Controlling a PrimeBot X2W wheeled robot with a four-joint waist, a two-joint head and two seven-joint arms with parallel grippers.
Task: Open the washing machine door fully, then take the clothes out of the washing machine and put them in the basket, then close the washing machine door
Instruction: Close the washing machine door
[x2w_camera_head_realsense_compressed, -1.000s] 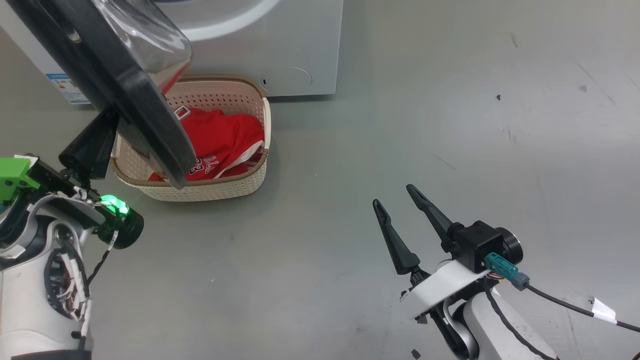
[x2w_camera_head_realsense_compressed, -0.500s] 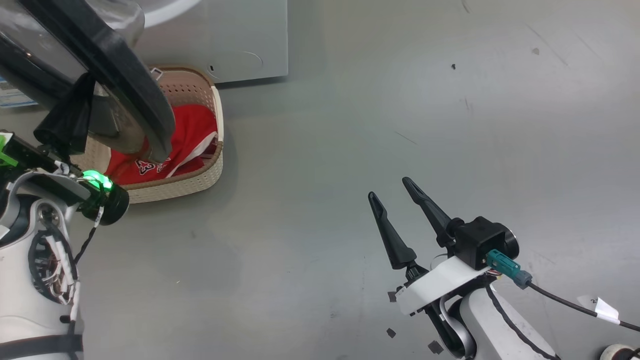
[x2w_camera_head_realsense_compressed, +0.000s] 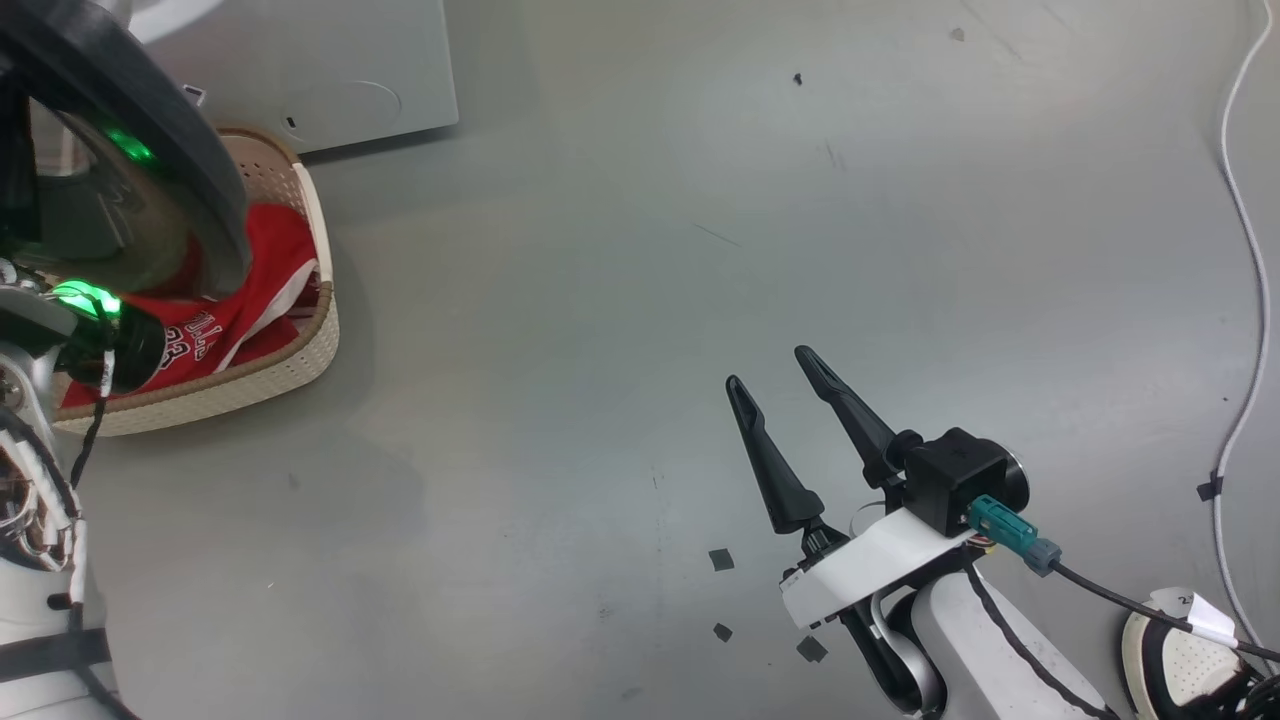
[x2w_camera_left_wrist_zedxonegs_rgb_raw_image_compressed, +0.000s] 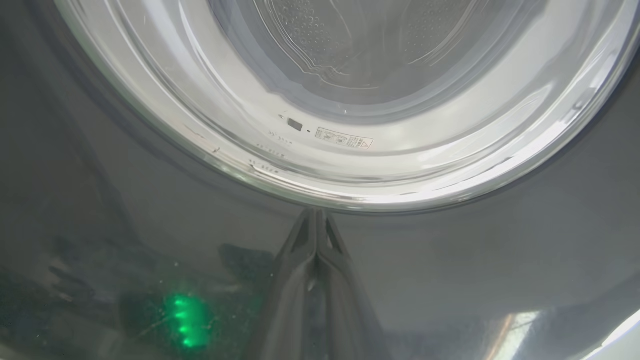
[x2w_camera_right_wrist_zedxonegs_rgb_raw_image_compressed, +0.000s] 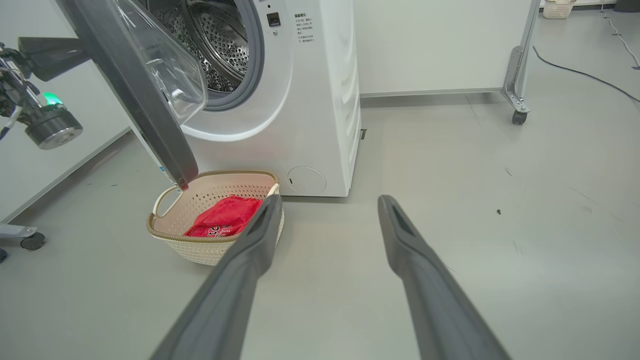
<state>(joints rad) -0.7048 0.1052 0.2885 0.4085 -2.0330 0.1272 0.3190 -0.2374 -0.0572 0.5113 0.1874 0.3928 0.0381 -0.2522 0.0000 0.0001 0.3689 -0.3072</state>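
My left gripper (x2w_camera_left_wrist_zedxonegs_rgb_raw_image_compressed: 315, 222) is pinched shut against the washing machine door (x2w_camera_right_wrist_zedxonegs_rgb_raw_image_compressed: 135, 100), on its glossy black rim; my right gripper (x2w_camera_head_realsense_compressed: 769, 367) gapes empty. Red clothes (x2w_camera_right_wrist_zedxonegs_rgb_raw_image_compressed: 225, 220) (printed 23) lie in the basket (x2w_camera_right_wrist_zedxonegs_rgb_raw_image_compressed: 210, 252) before the washing machine (x2w_camera_right_wrist_zedxonegs_rgb_raw_image_compressed: 320, 100).

Basket (x2w_camera_right_wrist_zedxonegs_rgb_raw_image_compressed: 200, 252) w/ red clothes (x2w_camera_right_wrist_zedxonegs_rgb_raw_image_compressed: 225, 220), door (x2w_camera_right_wrist_zedxonegs_rgb_raw_image_compressed: 142, 100) ajar

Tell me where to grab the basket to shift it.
Probably the loop handle at the basket's end under the washing machine door, from the open floor side: it arches clear of the rim, leaving a gap for one claw finger.
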